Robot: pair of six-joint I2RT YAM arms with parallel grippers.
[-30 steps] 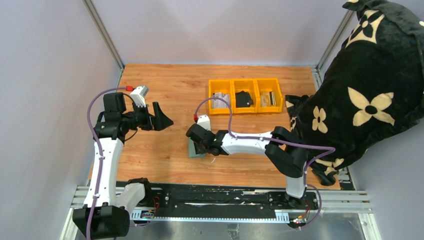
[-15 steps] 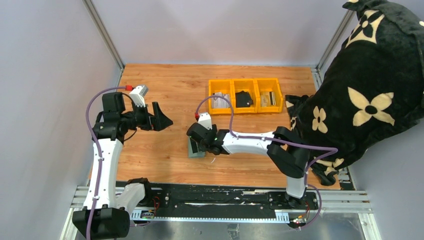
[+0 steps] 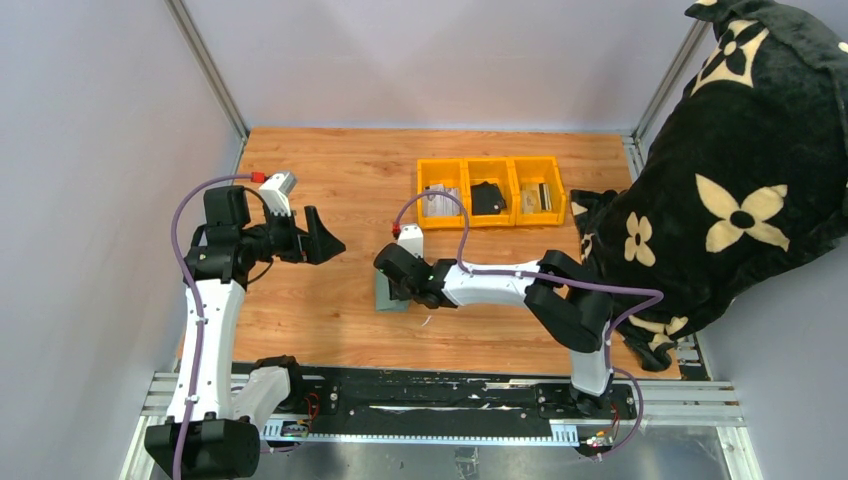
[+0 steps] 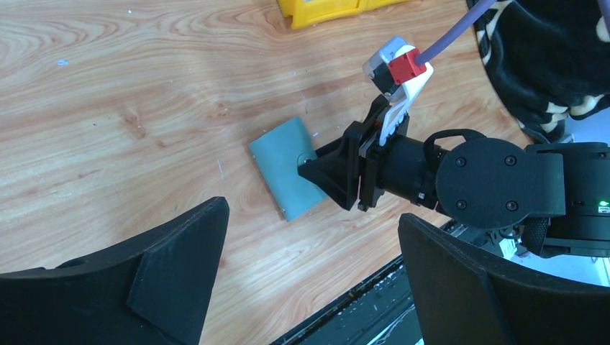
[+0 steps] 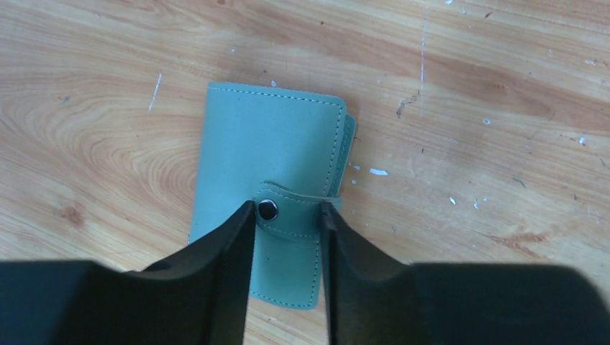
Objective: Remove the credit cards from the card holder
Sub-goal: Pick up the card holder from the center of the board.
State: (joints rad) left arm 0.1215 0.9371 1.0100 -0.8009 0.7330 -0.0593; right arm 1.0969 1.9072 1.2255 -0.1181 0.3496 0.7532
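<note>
- Top view: card holder (image 3: 386,298) lies flat on the counter (image 3: 330,180), centre-front, well short of the yellow bins (image 3: 490,190). Right pincer (image 3: 397,285) is down on it. Left pincer (image 3: 326,238) hangs well apart to the left.
- Left wrist view: left pincer (image 4: 313,215) released wide, gripping nothing, above the counter.
- Right wrist view: holder folded shut, snap strap (image 5: 291,219) fastened. Right pincer (image 5: 288,214) parted narrowly, fingers (image 5: 241,237) flanking the strap tab; no firm grasp seen.
</note>
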